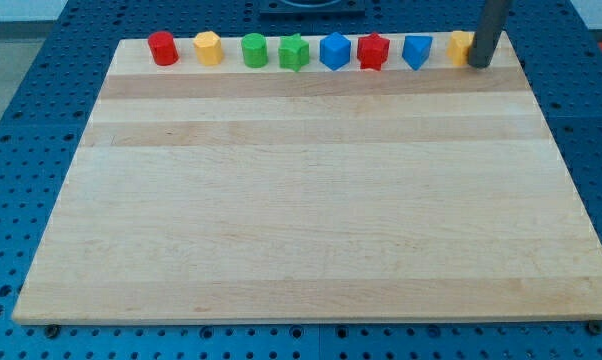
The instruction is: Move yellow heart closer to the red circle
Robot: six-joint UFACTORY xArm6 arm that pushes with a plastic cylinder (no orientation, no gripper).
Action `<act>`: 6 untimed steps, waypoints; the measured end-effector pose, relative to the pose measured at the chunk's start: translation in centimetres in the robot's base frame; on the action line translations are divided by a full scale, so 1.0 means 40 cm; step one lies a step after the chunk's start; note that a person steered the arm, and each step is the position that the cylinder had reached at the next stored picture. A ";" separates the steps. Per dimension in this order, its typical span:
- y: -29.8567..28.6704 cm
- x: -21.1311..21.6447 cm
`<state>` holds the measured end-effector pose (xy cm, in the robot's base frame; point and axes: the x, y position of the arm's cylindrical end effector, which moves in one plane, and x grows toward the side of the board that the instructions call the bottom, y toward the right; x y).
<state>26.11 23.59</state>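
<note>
The red circle stands at the left end of a row of blocks along the top edge of the wooden board. A yellow block, which looks like the yellow heart, is at the right end of the row, its right side hidden by the rod. My tip rests on the board right against that block's right side. Several blocks lie between the two.
Between them in the row, from the left: a yellow hexagon, a green circle, a green star, a blue block, a red star and a blue triangle. A blue perforated table surrounds the board.
</note>
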 end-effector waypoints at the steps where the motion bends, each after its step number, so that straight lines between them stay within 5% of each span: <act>1: 0.000 0.000; 4: 0.139 -0.044; 6: -0.005 -0.173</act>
<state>19.19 23.38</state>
